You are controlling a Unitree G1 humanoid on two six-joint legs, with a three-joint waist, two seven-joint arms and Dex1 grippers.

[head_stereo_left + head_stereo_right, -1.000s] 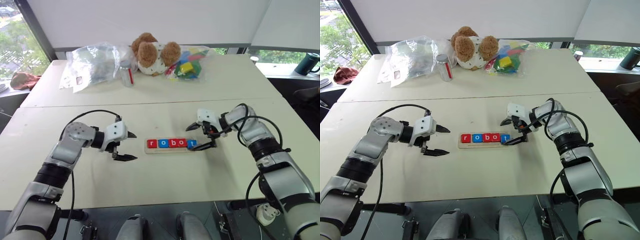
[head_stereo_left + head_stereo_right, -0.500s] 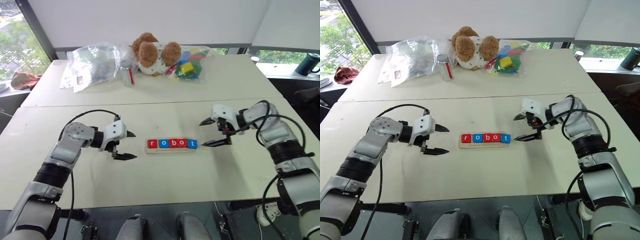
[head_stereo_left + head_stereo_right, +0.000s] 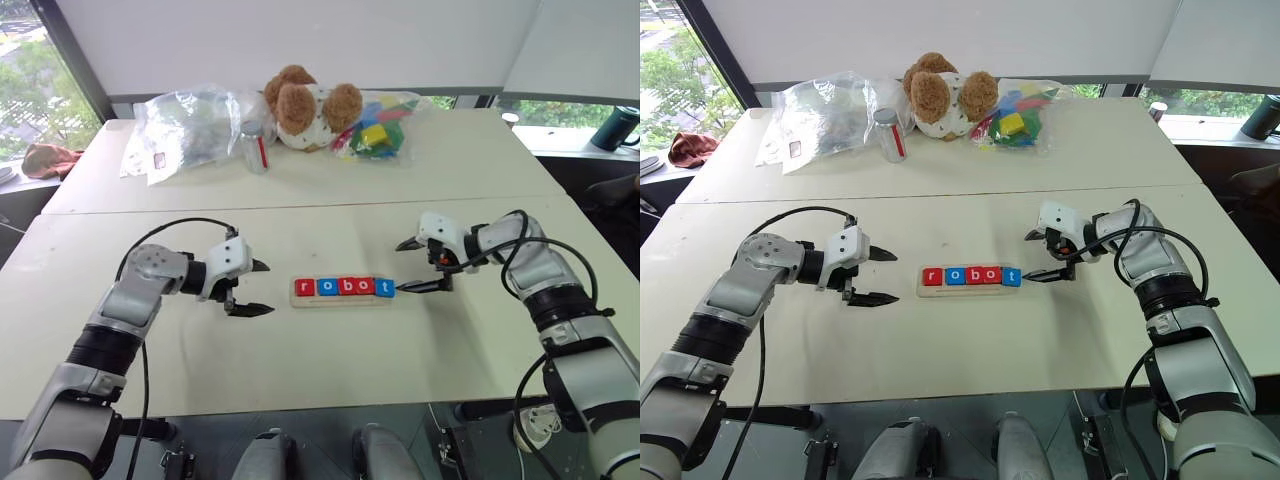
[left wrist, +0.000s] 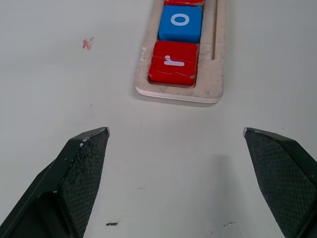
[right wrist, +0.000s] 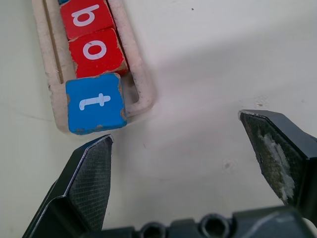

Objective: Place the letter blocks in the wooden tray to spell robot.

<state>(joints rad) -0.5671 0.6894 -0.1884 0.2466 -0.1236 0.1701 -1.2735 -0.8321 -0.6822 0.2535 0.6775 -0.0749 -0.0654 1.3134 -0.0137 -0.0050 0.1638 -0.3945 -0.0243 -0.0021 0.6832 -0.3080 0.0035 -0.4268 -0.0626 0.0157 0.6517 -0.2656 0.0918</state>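
The right gripper (image 3: pixel 411 265) stood wide open and empty, its 2 black fingers spread, the near fingertip (image 5: pixel 91 171) just beside the blue t block (image 5: pixel 95 103) at the tray's right end; whether it touched the block could not be told. The left gripper (image 3: pixel 258 288) was likewise fully open with nothing in it, its fingers (image 4: pixel 79 168) woven-textured and wedge-shaped, hanging a little apart from the tray's left end and pointing toward it.

The tray (image 3: pixel 343 301) lay flat on the near table (image 3: pixel 320 360), between the 2 grippers, its long axis running left to right across the robot's front. It was pale raw wood with rounded corners and a shallow slot. In the slot sat 5 square blocks (image 3: pixel 345 288) in a row, touching, reading r, o, b, o, t from left to right: red, blue, red, red, blue, with white lowercase letters. The t block sat slightly askew, its outer edge riding over the tray's end rim. The blocks' painted faces were chipped at the edges.

On the far table (image 3: pixel 480 150), well apart from the tray, were a crumpled clear plastic bag (image 3: pixel 185 125), a small clear bottle (image 3: pixel 252 145), a brown plush bear (image 3: pixel 305 105) and a bag of bright toy blocks (image 3: pixel 378 130).
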